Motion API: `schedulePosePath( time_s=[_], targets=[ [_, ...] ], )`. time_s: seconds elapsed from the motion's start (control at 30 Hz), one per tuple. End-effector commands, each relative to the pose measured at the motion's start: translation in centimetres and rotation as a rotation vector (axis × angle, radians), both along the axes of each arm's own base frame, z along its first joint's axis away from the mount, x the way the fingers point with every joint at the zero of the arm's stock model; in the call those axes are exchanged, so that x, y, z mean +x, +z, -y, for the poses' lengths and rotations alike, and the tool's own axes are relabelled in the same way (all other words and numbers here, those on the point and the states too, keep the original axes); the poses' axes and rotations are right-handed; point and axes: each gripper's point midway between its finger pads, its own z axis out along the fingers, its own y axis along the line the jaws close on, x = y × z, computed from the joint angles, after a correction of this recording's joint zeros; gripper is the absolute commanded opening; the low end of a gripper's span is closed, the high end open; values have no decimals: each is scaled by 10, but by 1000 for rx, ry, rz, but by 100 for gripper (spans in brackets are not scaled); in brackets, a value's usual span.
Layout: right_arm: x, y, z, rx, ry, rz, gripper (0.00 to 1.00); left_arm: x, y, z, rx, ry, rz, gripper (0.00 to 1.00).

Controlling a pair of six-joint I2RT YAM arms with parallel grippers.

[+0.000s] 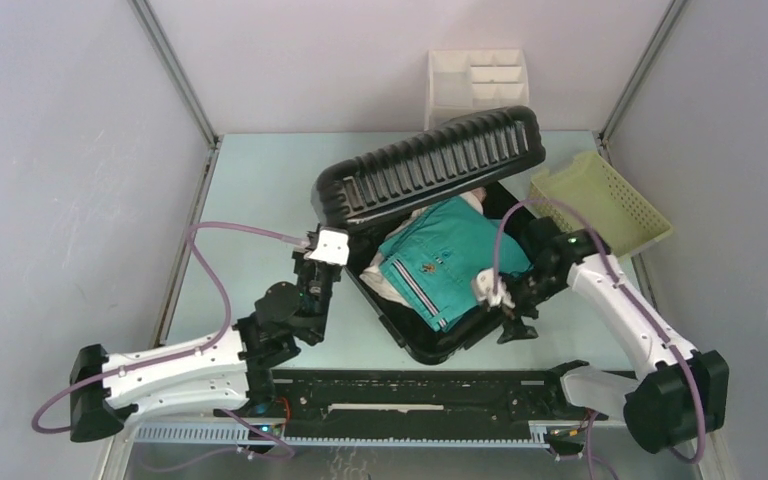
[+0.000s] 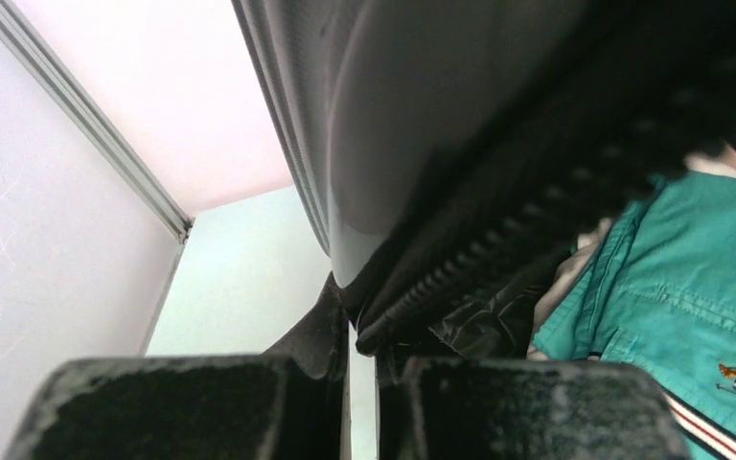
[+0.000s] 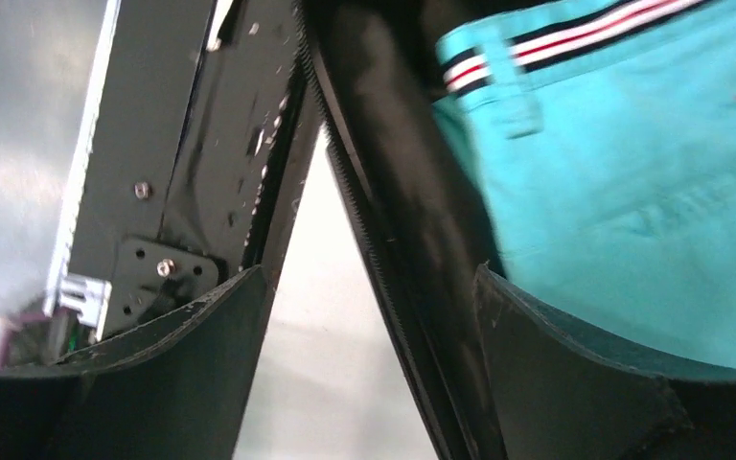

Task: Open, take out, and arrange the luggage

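The luggage (image 1: 415, 345) is set mid-counter (image 1: 260, 200), its lid (image 1: 430, 165) raised half open over a teal shirt (image 1: 445, 255). The lid is pinched at its left zip edge by the left hand (image 2: 362, 383), whose fingers are pressed together on it, and the hold is judged thin. Should it slip, the lid could fall shut on the shirt. It could also fall on the right hand (image 3: 369, 278), which is spread wide astride the lower shell's near rim. If the lid is pulled sideways rather than upward, the luggage may be dragged across the counter.
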Motion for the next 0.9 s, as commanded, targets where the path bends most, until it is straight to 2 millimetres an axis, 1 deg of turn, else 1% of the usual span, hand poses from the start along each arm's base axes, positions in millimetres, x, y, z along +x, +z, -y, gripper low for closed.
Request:
schedulePosePath(
  time_s=[0.0,0.1,0.17,0.2,0.23,0.27,0.3,0.37,0.5,0.53,0.63,0.73,0.8,0.87],
  targets=[
    [10,-40,2,-187,157,178,88,-5,64,-29,-247,14,68,0],
    [5,-55,-5,-230,195,165,84,-6,64,-38,-264,24,59,0],
    [-1,-64,-9,-265,232,154,78,-7,63,-46,-277,37,53,0],
    [-4,-67,-11,-279,243,143,68,-9,64,-50,-285,43,52,0],
    [-8,-69,-14,-290,262,138,62,-11,64,-56,-293,51,50,0],
    [-12,-71,-16,-303,279,131,46,-13,65,-62,-302,63,49,0],
    [-16,-72,-19,-312,297,132,36,-15,66,-69,-313,78,48,0],
    [-23,-70,-27,-305,321,140,24,-20,65,-85,-323,111,43,0],
    [-35,-64,-46,-269,381,184,11,-30,61,-123,-334,214,41,0],
    [-37,-64,-50,-264,396,196,1,-32,61,-133,-341,237,45,0],
    [-41,-64,-64,-247,440,233,0,-40,59,-163,-350,317,60,0],
    [-43,-62,-76,-235,483,254,0,-45,60,-186,-344,401,80,0],
    [-40,-63,-80,-246,502,260,0,-47,61,-198,-333,449,94,0],
    [-30,-64,-83,-257,496,284,0,-47,64,-210,-320,508,111,0]
  ],
)
